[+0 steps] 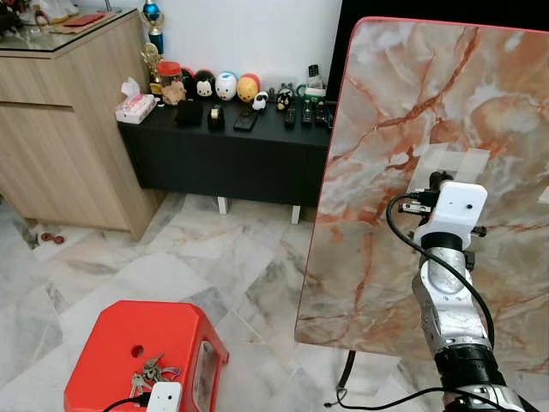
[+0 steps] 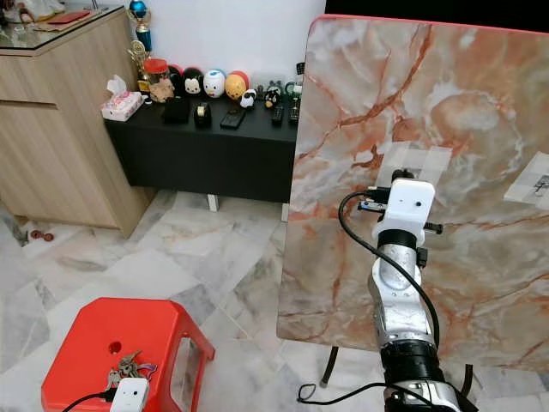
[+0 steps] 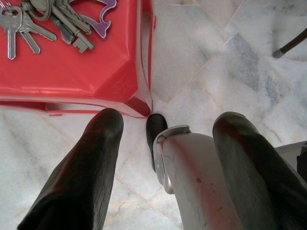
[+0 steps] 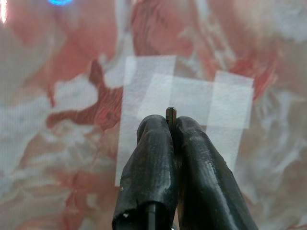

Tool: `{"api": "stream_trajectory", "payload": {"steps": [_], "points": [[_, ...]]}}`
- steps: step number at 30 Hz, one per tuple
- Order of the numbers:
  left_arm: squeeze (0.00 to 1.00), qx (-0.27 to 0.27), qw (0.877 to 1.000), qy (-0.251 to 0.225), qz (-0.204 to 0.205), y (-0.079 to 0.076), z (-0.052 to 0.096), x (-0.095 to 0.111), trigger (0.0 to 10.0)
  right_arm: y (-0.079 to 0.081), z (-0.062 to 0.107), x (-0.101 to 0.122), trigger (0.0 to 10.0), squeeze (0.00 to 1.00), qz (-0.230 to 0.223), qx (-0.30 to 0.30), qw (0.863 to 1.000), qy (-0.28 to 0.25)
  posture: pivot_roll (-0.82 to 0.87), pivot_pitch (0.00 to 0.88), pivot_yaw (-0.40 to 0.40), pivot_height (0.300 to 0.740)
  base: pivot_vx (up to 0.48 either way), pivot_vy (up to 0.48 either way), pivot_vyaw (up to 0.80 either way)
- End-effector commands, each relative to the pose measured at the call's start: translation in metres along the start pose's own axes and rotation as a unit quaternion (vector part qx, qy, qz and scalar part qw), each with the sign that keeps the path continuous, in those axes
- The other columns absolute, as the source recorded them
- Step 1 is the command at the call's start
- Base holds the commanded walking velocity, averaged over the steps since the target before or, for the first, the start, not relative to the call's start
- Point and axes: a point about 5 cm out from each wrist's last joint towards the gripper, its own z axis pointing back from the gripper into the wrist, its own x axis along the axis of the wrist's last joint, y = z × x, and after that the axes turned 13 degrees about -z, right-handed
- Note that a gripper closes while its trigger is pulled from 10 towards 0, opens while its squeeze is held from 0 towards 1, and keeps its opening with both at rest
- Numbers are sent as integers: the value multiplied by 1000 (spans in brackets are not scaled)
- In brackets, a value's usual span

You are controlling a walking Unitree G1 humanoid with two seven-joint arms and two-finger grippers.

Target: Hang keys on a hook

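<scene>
Keys (image 3: 45,21), light, stiff, jangly, lie on red stool (image 1: 103,343); ring at 10 o'clock offers hold; left end effector (image 3: 163,163) gapes, right end effector (image 4: 171,125) pinched together.

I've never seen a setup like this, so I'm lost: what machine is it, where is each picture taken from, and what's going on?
It is a walking humanoid robot. Two pictures come from its head, looking forward and down; the other two come from cameras on its wrists. A bunch of keys lies on a red stool. The left pincer is open, low beside the stool, holding nothing. The right pincer is raised against a marble-patterned board, shut on a small hook at a taped patch.
</scene>
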Motion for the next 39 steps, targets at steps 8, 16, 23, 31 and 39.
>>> {"api": "stream_trajectory", "payload": {"steps": [8, 16, 23, 31, 39], "points": [[0, 0, 1000, 16, 7, 0, 1, -7, 10000, 1, -10, 0, 10000, 0, 28, 7, 1000, 9, 29, 21, -55, 740, 0, 0, 0], [0, 3, 1000, 19, 9, 1, 1, -7, 10000, 1, -20, 5, 10000, 0, 48, 17, 999, 9, 27, 23, -51, 740, 0, 0, 0], [0, 4, 1000, 20, 10, 1, 1, -7, 10000, 3, -23, 8, 10000, 0, 78, 35, 996, 0, 27, 24, -51, 740, 0, 0, 0], [0, 3, 1000, 20, 8, 1, 2, -9, 10000, -3, -24, 12, 10000, 0, 89, 41, 995, -12, 29, 9, -45, 740, 0, 0, 0], [0, 3, 1000, 21, 5, 1, 2, -10, 10000, -4, -22, 23, 10000, 0, 115, 86, 988, -53, 33, 0, -42, 740, 0, 0, 0]]}}
